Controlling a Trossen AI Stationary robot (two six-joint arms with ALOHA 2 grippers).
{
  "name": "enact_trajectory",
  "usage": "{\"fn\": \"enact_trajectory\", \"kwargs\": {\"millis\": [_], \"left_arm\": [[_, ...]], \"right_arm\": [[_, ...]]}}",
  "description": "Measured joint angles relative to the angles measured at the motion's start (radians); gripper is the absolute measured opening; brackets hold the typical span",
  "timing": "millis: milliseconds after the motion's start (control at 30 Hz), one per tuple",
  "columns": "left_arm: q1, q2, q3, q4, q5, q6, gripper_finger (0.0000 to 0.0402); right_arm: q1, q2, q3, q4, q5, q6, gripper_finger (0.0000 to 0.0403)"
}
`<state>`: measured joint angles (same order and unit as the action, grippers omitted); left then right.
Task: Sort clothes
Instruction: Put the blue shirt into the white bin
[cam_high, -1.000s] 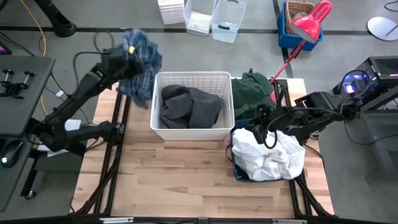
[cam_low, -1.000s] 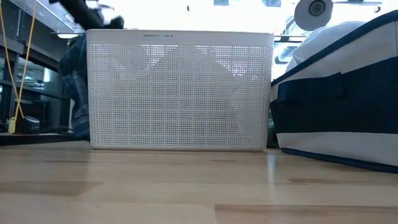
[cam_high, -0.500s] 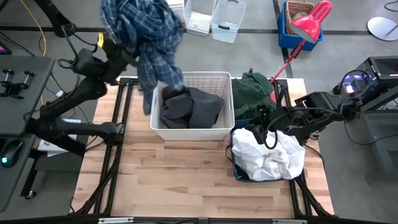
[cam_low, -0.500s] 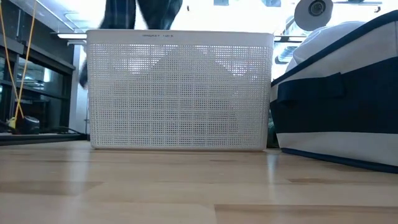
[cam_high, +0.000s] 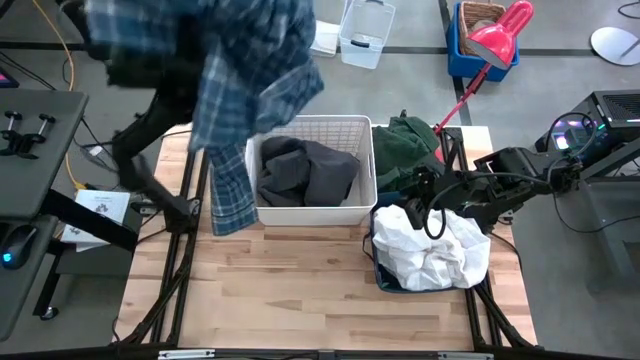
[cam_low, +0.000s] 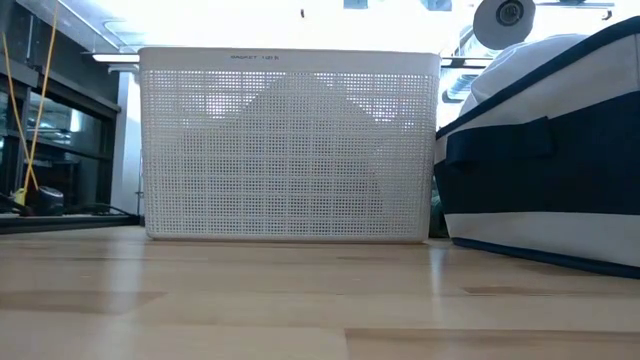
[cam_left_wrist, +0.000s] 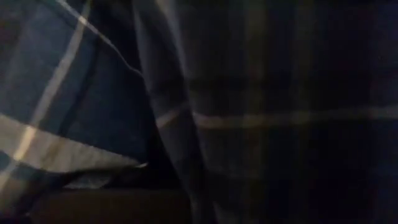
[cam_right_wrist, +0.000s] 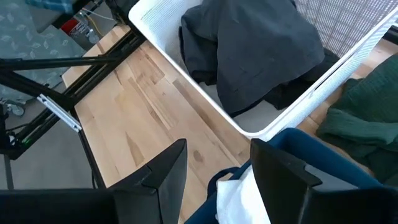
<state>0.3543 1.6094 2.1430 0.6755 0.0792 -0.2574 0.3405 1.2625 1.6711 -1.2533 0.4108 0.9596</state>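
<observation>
The blue-and-white plaid shirt (cam_high: 245, 90) hangs high over the table's far left, and its cloth fills the left wrist view (cam_left_wrist: 199, 118). It hides my left gripper. Its lower end (cam_high: 232, 205) dangles by the left wall of the white lattice basket (cam_high: 310, 125). The dark grey garment (cam_high: 305, 170) lies in the basket. The dark green garment (cam_high: 408, 145) lies at the far end of the navy bin (cam_right_wrist: 311, 162), and the white garment (cam_high: 430, 250) is heaped in the bin. My right gripper (cam_right_wrist: 217, 168) is open and empty above the white garment. My left gripper carries the plaid shirt, but the shirt itself covers the fingers in both views, so the part held cannot be told. The shirt is lifted clear of the table and hangs slack in loose folds below the arm.
The basket (cam_low: 290, 140) and the navy bin (cam_low: 540, 190) stand side by side at the table's far half. Black frame struts (cam_high: 180, 210) run along the table's left edge. Clear containers (cam_high: 345, 30) and a blue crate stand on the floor beyond, and a red desk lamp rises from the table's far edge.
My left arm has risen steeply from beside the basket's far left corner and carried the plaid shirt up. The shirt was bunched; now it hangs spread out and long. It has left the low view. My right arm has kept still.
</observation>
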Motion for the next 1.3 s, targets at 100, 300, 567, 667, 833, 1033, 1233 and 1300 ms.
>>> {"fn": "enact_trajectory", "kwargs": {"millis": [100, 300, 567, 667, 833, 1033, 1233, 1300], "left_arm": [[0.028, 0.146, 0.216, -0.095, -0.001, -0.033, 0.0031], [0.077, 0.182, 0.055, 0.068, -0.049, -0.213, 0.0031], [0.083, 0.304, 0.030, 0.070, -0.033, -0.231, 0.0031], [0.085, 0.366, 0.029, 0.140, -0.075, -0.250, 0.0031], [0.119, 0.461, 0.029, 0.402, -0.180, -0.355, 0.0031], [0.132, 0.489, 0.029, 0.357, 0.084, -0.471, 0.0031], [0.049, 0.469, 0.030, -0.079, 0.335, -0.308, 0.0031], [0.028, 0.471, 0.030, -0.218, 0.324, -0.219, 0.0031]], "right_arm": [[0.000, 0.000, 0.000, 0.000, 0.009, -0.019, 0.0174], [0.000, 0.000, 0.000, 0.000, 0.024, -0.027, 0.0174], [0.000, 0.000, 0.000, 0.002, 0.038, -0.071, 0.0174], [0.000, 0.000, 0.000, 0.003, 0.052, -0.084, 0.0174], [0.000, 0.000, 0.000, 0.009, 0.060, -0.097, 0.0174], [0.000, 0.000, 0.000, 0.010, 0.056, -0.097, 0.0174], [0.000, 0.000, 0.000, 0.009, 0.056, -0.101, 0.0174], [0.001, 0.000, 0.000, 0.009, 0.055, -0.105, 0.0174]]}}
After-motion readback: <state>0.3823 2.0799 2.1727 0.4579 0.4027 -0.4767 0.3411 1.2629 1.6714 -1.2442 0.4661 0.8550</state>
